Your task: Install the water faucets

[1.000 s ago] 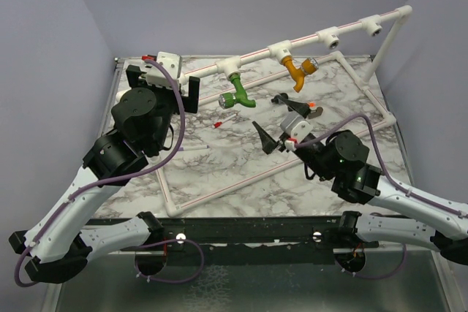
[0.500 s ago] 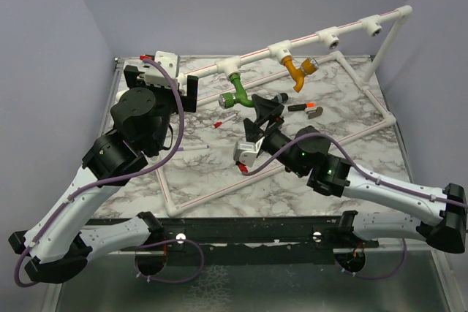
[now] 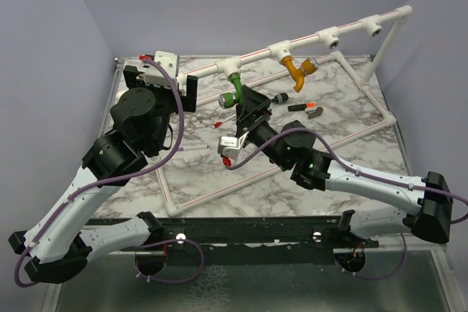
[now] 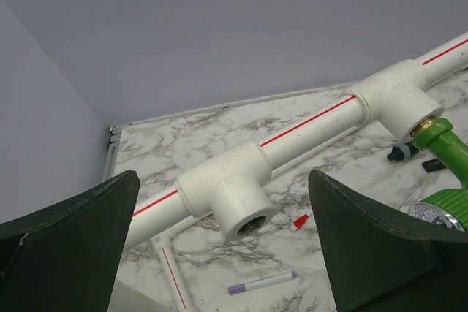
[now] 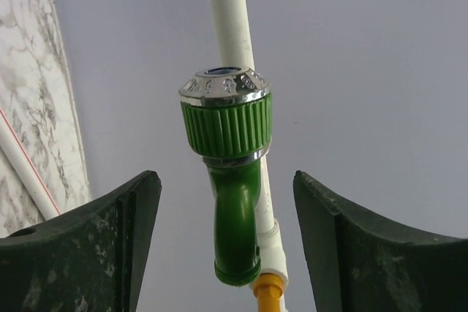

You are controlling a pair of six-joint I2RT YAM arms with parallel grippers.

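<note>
Top external view: green faucet [image 3: 235, 93] and orange faucet [image 3: 298, 72] both already hang from neighbouring sockets on the pipe frame [image 3: 256, 55], right gripper [image 3: 256, 109] spread loose either side of the green one, left gripper [image 3: 164, 85] wide open and empty beside the frame, so maybe just tightening left.

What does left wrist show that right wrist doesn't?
Left wrist only: an empty T-socket on the pipe frame, plus a purple pen and a red cap lying on the table. Right wrist only: the green faucet whole, ribbed knob and silvery end, centred in the open right claw, untouched. Both: part of that faucet, the white pipe, marble tabletop.
</note>
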